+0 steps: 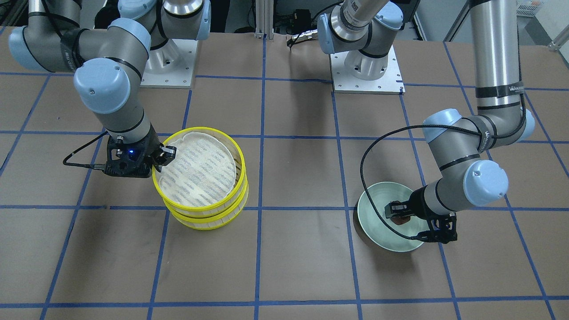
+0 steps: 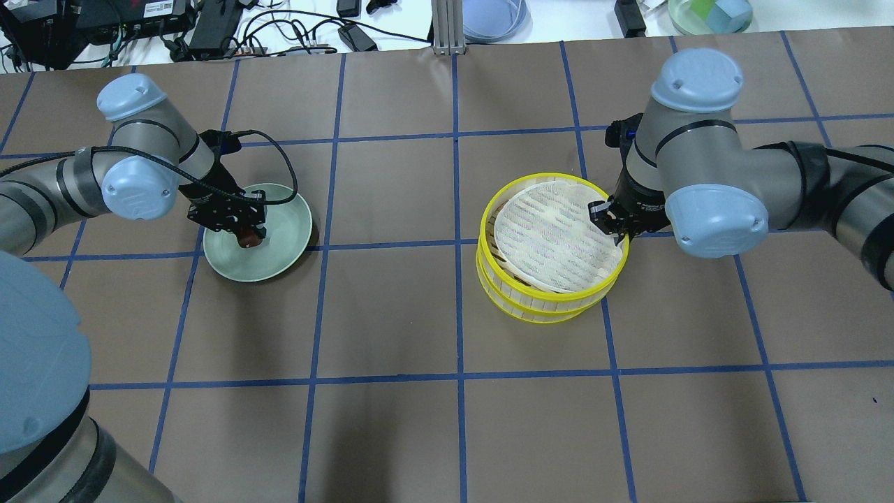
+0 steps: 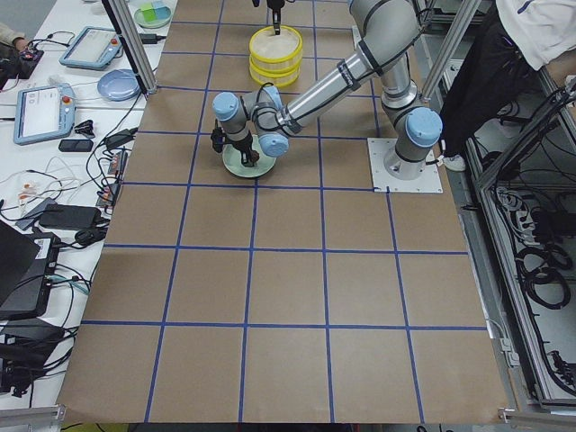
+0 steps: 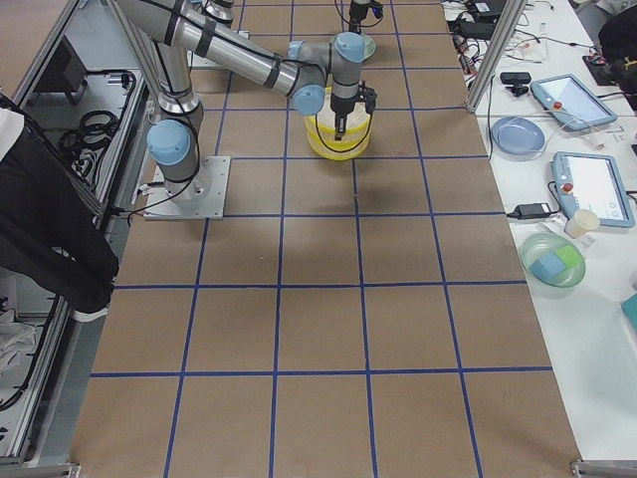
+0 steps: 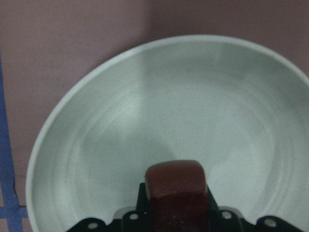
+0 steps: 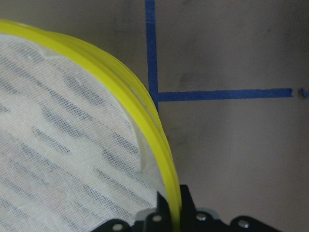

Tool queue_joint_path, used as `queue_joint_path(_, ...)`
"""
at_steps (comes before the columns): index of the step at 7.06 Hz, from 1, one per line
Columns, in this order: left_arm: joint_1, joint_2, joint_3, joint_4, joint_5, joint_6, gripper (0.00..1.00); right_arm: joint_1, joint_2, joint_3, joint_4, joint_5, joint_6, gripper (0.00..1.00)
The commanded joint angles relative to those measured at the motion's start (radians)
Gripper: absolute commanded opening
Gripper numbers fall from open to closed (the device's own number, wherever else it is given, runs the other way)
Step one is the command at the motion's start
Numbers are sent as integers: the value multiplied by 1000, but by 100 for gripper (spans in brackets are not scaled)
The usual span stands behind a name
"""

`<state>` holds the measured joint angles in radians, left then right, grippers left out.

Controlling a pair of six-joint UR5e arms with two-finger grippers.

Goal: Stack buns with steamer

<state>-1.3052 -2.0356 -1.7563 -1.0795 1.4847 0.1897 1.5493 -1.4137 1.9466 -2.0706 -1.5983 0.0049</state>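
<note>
Now left jaws closing on brown bun (image 5: 176,186) over plate (image 5: 91,125), right jaws pinching cloth-lined steamer (image 2: 553,299) rim.

Brown table (image 2: 391,307) with blue tape grid (image 2: 459,376)

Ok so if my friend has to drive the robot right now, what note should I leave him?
Left gripper: closing on the brown bun, over the green plate.
Right gripper: shut on the rim of the top steamer tier, which sits on the lower tier.
The white liner has no bun on it. The white bun is not in sight.
Done: right grasp.
Left: brown bun into the steamer, then finish stacking.
</note>
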Motion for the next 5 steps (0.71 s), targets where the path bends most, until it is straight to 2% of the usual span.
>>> queue_joint_path(1, -9, 34, 6, -6, 9, 4, 0, 0, 7, -1, -5, 0, 0, 0)
queue_joint_path(2, -32, 76, 26, -48, 12, 1, 0, 0, -1, -1, -9, 9, 0, 0)
queue_joint_path(4, -129, 170, 150, -251, 16, -98, 0, 0, 2, -3, -22, 11, -5, 0)
queue_joint_path(5, -161, 196, 197, -314, 17, -139, 0, 0, 2, -3, -37, 14, -5, 0)
